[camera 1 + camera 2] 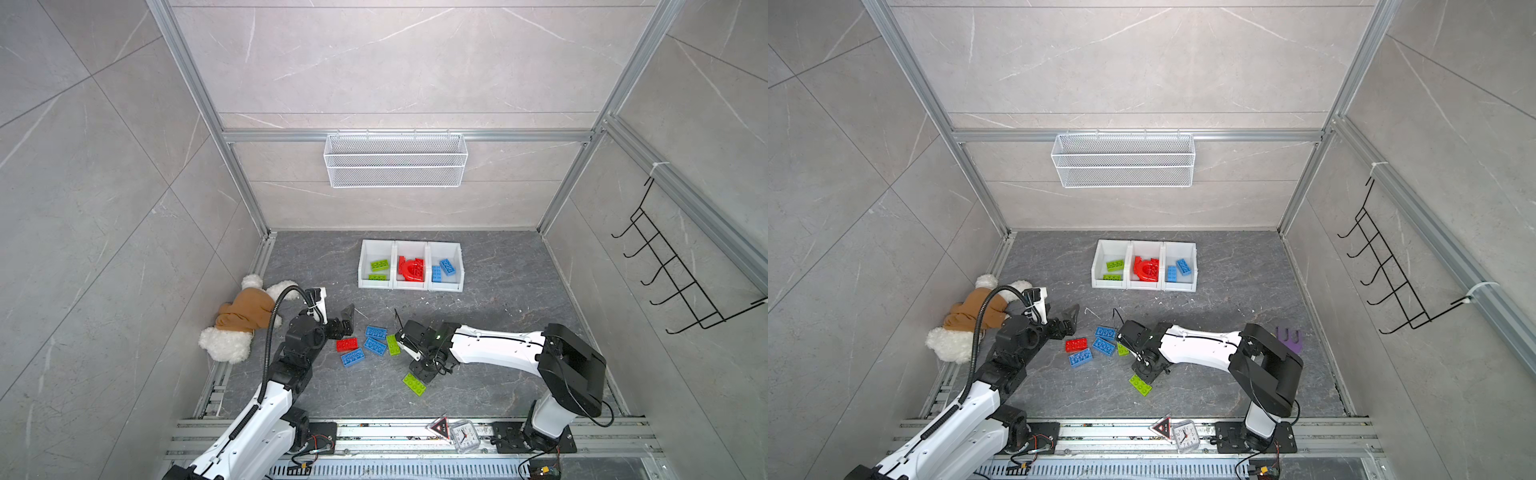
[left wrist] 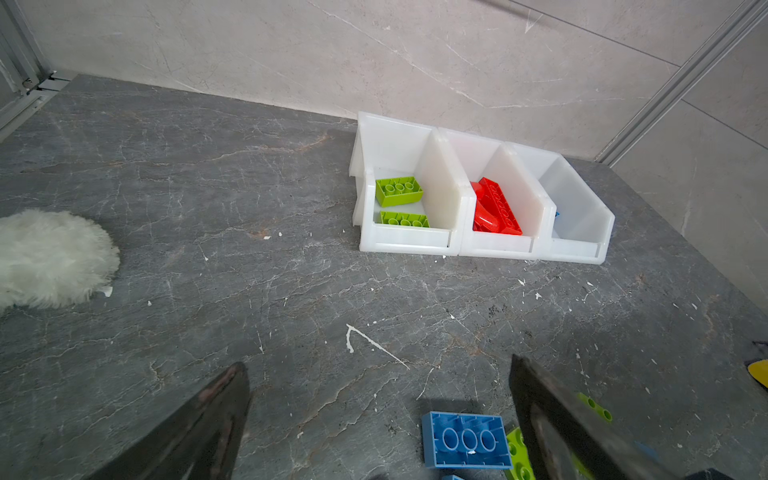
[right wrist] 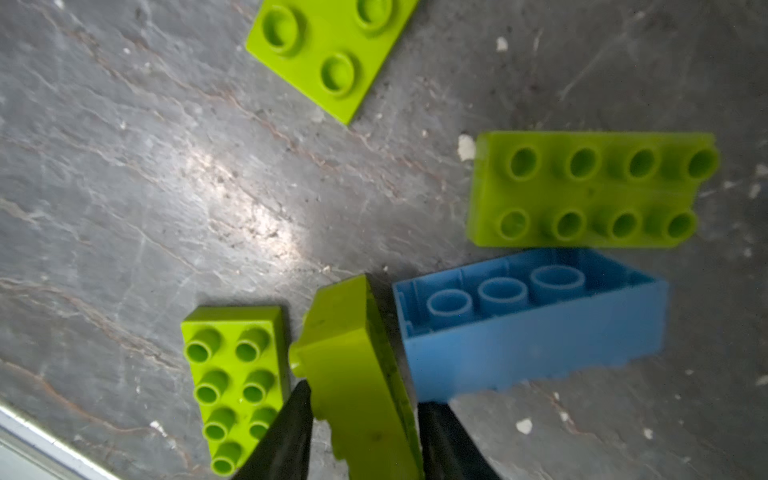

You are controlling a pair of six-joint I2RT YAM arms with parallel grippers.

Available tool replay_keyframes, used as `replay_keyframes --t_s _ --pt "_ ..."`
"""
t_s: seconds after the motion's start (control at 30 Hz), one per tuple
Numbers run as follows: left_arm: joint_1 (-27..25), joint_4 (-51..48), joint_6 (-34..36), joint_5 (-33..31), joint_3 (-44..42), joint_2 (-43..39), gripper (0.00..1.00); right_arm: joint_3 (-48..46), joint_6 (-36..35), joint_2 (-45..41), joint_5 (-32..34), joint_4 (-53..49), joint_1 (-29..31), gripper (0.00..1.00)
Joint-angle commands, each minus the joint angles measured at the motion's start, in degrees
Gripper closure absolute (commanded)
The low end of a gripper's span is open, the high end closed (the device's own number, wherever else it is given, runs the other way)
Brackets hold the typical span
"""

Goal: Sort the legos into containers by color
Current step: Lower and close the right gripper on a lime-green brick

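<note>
Lime green plastic sits between the two black fingers (image 3: 286, 440) of the right gripper (image 3: 360, 395). They stand part open around one lime green brick (image 3: 353, 357), which is tilted on edge with its studs turned sideways. In the right wrist view an upturned blue brick (image 3: 528, 324), hollow tubes showing, lies just beside that piece. A studs-up lime brick (image 3: 235, 386) lies just beside it on the other side. A second studs-up lime brick (image 3: 590, 191) and a flat lime piece (image 3: 328, 45) lie near.

In both top views the loose blue bricks (image 1: 375, 346), three in all, lie at 9 o'clock from that gripper, with a red brick (image 1: 347, 344) beyond them. One eight-stud brick (image 1: 413, 383) of the loose lime pieces shows clear of the arm at 6 o'clock. The left gripper (image 2: 378, 361) hangs at 10 o'clock, jaws spread wide and holding nothing.

The containers (image 1: 410, 246), three joined white bins, stand at 12 o'clock, well apart from the loose pieces. The one at 9 o'clock in the row holds two lime bricks (image 1: 379, 265). The middle one holds red pieces (image 1: 411, 269), including an arch. The one at 3 o'clock holds two blue bricks (image 1: 441, 269).

The floor (image 1: 498, 299) is dark grey veined stone with white flecks. A teddy bear (image 1: 237, 324) lies at 9 o'clock and a small alarm clock (image 1: 464, 434) at 5 o'clock. The walls are pale grey marbled panels in aluminium framing. A white wire basket (image 1: 395, 160) hangs on the back wall and a black hook rack (image 1: 673, 274) on the wall at 3 o'clock.
</note>
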Motion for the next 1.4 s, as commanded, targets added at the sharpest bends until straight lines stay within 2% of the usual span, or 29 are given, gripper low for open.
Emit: replay_keyframes --t_s 0.0,0.17,0.43,0.47,0.53,0.73,1.1,1.37 --pt "0.1 1.7 0.1 -0.1 0.8 -0.8 0.0 -1.0 0.5 -1.2 0.7 0.3 -0.1 0.6" --pt "0.1 1.8 0.0 0.0 0.9 -0.5 0.0 -0.6 0.0 -4.2 -0.6 -0.6 -0.1 0.66" --pt "0.1 1.9 -0.1 0.1 0.9 -0.6 0.0 2.1 -0.8 -9.7 -1.0 -3.1 -1.5 0.69" --pt "0.1 1.9 -0.1 0.1 0.9 -0.6 0.0 2.7 -1.0 -9.6 -0.7 -3.7 -2.0 0.66" --pt "0.1 1.6 0.1 0.1 1.0 -0.7 0.0 3.9 -1.3 -8.6 1.4 -5.7 -2.2 0.52" --pt "0.1 1.5 0.1 -0.1 0.9 -1.2 0.0 1.7 -1.6 -7.0 -1.6 -5.0 -1.9 0.46" --pt "0.1 1.8 0.1 0.0 0.9 -0.5 0.0 -0.7 -1.6 -2.1 -3.2 -0.6 -1.0 0.48" --pt "0.1 1.9 0.1 -0.2 0.8 -0.3 0.0 -0.5 -1.4 1.1 -1.8 1.0 -1.1 0.56"
